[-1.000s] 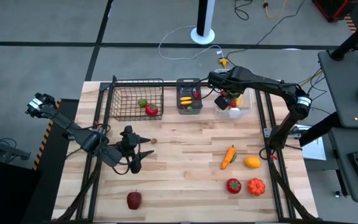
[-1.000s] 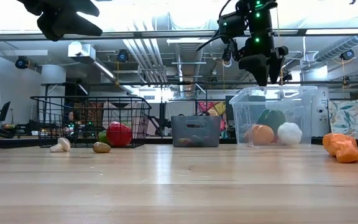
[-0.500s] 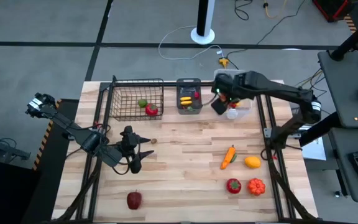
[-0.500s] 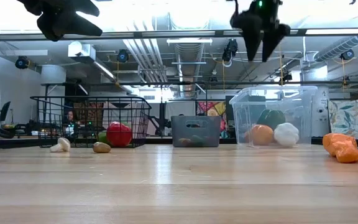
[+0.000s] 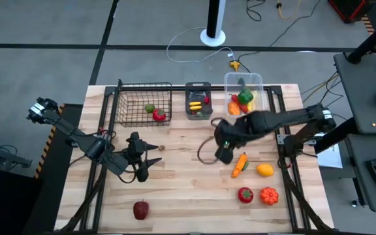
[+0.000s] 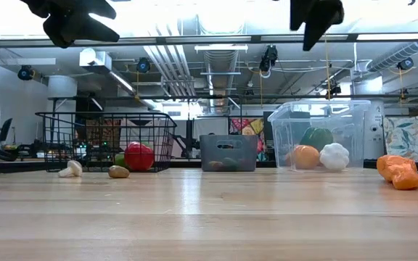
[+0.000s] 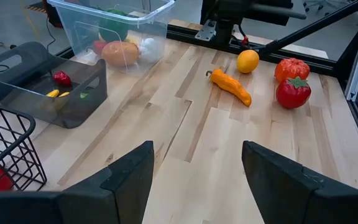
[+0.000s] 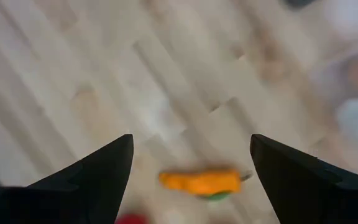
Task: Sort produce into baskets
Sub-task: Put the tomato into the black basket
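My right gripper [image 5: 224, 154] hangs open and empty above the table's middle, just left of an orange pepper [image 5: 240, 164]. The pepper also shows between its fingers in the right wrist view [image 8: 201, 182]. My left gripper [image 5: 150, 161] waits open and empty above the table's left part. A lemon [image 5: 265, 170], a red tomato [image 5: 245, 194], an orange-red fruit [image 5: 269, 195] and a red apple [image 5: 140, 209] lie loose on the table. The wire basket [image 5: 130, 114], grey bin [image 5: 188, 104] and clear tub [image 5: 230, 81] stand along the far edge, each holding produce.
A mushroom [image 6: 70, 170] and a small brown piece [image 6: 118, 172] lie on the table in front of the wire basket. The tub holds a green pepper [image 6: 315, 136], an orange fruit [image 6: 305, 156] and white garlic [image 6: 334, 156]. Bare wood lies between the two grippers.
My right gripper has left the place over the clear tub. It has risen and swung toward the table's near edge and left, and now hangs over the middle beside the orange pepper. The garlic in the tub has settled a little leftward.
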Robot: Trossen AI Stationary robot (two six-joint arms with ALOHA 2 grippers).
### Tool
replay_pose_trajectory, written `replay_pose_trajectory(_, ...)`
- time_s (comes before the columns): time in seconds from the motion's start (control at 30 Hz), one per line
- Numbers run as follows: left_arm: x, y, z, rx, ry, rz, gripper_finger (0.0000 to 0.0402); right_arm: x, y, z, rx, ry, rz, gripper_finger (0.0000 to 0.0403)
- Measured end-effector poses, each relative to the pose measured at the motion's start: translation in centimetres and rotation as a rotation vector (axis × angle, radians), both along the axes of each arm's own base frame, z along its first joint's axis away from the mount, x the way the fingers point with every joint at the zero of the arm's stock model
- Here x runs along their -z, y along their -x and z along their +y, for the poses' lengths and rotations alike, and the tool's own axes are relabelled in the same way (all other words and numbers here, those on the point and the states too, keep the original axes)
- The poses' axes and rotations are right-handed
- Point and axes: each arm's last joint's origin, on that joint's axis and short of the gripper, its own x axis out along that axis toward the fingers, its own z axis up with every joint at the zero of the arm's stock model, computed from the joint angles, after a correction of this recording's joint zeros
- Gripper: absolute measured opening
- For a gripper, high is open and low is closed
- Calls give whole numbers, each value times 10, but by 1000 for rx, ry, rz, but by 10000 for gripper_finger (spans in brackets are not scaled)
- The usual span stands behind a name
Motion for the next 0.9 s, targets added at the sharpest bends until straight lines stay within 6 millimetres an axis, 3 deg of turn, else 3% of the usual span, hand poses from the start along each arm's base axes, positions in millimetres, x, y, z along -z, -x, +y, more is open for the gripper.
replay_pose_trajectory(0.23,0,0,0,1,-3,1,226,17,-4,39,4,-59,75,314)
replay_pose_trajectory(0.53,0,0,0,20,-46,13,226,27,10,77,87,-119,155,298)
replay_pose_trajectory(0.9,0,0,0,34,-79,23,226,45,34,132,27,-165,260,335)
